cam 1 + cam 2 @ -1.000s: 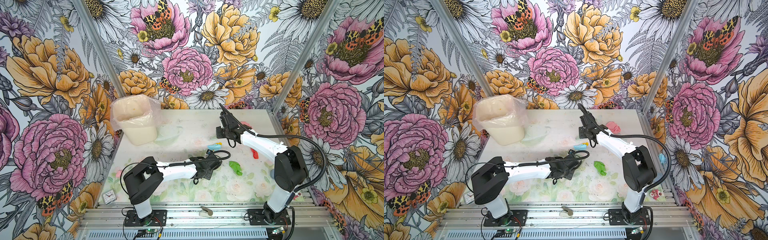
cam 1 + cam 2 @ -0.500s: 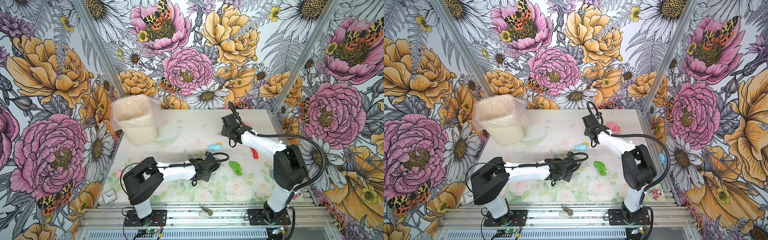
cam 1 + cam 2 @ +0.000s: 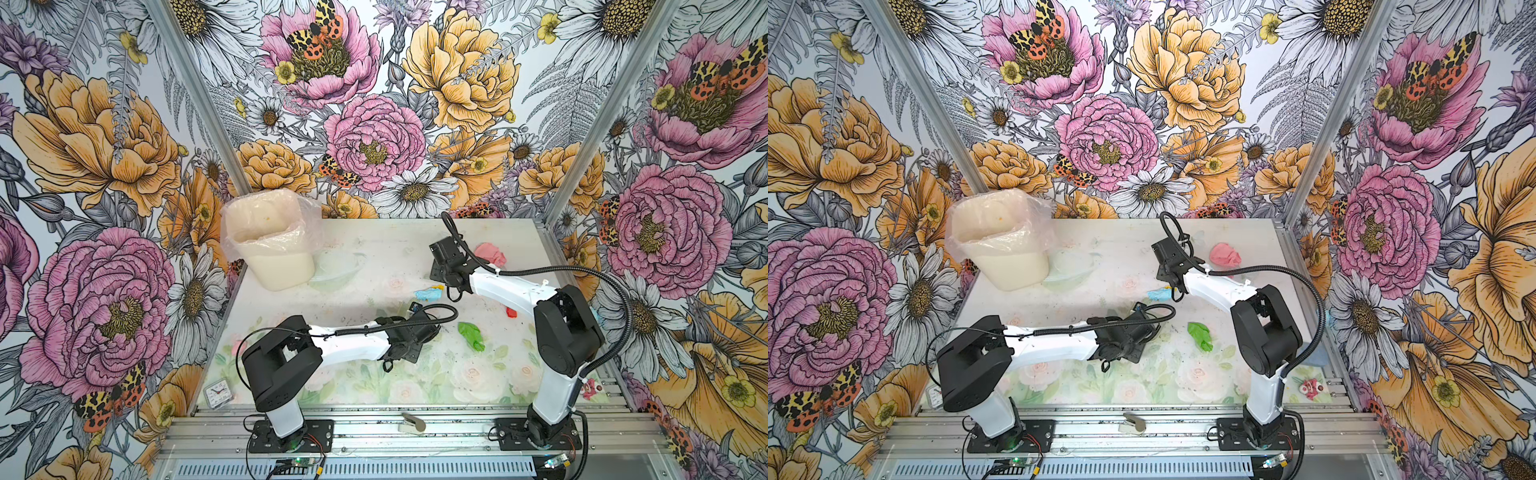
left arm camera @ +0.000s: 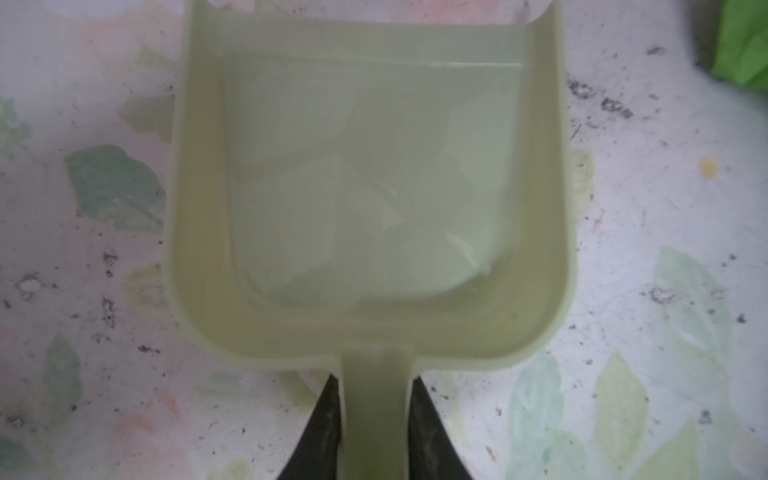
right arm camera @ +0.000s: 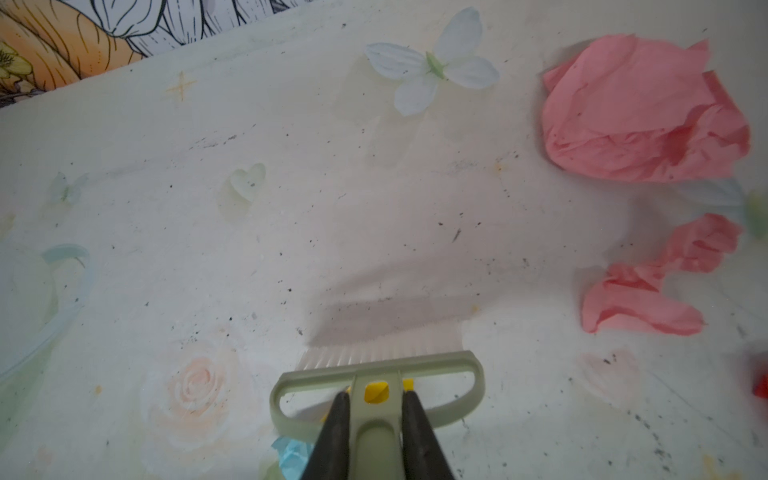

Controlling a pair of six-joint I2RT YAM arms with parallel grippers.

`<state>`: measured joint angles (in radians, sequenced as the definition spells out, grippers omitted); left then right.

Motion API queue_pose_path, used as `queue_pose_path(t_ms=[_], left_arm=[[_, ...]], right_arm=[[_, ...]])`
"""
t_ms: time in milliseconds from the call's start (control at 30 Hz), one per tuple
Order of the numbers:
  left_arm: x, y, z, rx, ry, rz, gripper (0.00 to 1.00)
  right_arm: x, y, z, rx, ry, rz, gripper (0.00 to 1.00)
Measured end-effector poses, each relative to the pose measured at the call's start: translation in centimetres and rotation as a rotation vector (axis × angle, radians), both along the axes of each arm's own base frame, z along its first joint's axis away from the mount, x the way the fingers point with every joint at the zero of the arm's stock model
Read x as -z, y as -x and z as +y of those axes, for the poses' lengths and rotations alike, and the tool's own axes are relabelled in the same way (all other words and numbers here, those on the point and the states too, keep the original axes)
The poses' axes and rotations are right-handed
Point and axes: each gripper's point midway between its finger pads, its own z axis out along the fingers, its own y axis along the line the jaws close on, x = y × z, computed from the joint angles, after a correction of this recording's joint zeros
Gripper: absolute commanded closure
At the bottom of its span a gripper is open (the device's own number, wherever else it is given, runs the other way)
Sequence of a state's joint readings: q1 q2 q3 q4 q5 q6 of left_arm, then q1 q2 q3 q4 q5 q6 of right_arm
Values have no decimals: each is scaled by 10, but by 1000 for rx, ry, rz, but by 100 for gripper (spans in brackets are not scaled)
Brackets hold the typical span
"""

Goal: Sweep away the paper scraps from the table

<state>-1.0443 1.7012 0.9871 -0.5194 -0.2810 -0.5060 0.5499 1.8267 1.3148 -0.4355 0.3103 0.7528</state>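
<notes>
With right pincer (image 5: 373,399) closed on brush (image 5: 376,368) handle, holds bristles down ahead to sweep paper scraps (image 5: 640,116); with left pincer (image 4: 376,386) clamping dustpan (image 4: 370,187) handle, rests pan flat on tabletop (image 4: 648,232).

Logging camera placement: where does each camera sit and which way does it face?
Top views: high in front, looking down on the table, bin and back wall; left arm and right arm show, base to wrist.
Left wrist: on the left arm, looking down past the left gripper, shut on the dustpan handle; only fingers show.
Right wrist: on the right arm, looking past the right gripper, shut on the brush; only fingers show.
Shared: green scrap in left wrist and top views; large pink scrap in right wrist and top views.
</notes>
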Motion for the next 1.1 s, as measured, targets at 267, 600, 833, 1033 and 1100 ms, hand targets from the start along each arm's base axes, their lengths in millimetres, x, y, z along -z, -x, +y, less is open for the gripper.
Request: queue_pose_path(t_ms=[267, 600, 833, 1033, 1100], left_arm=[[0, 0, 0, 0, 0, 0, 100], [0, 0, 0, -1, 0, 1, 100], [0, 0, 0, -1, 0, 1, 100], [0, 0, 0, 0, 2, 2, 100], [0, 0, -1, 1, 4, 3, 100]], right_arm=[[2, 40, 17, -71, -72, 44, 100], [10, 82, 27, -124, -138, 105, 100], [7, 105, 34, -163, -179, 130, 100], [3, 119, 25, -163, -185, 142, 100], [-2, 120, 23, -163, -183, 134, 100]])
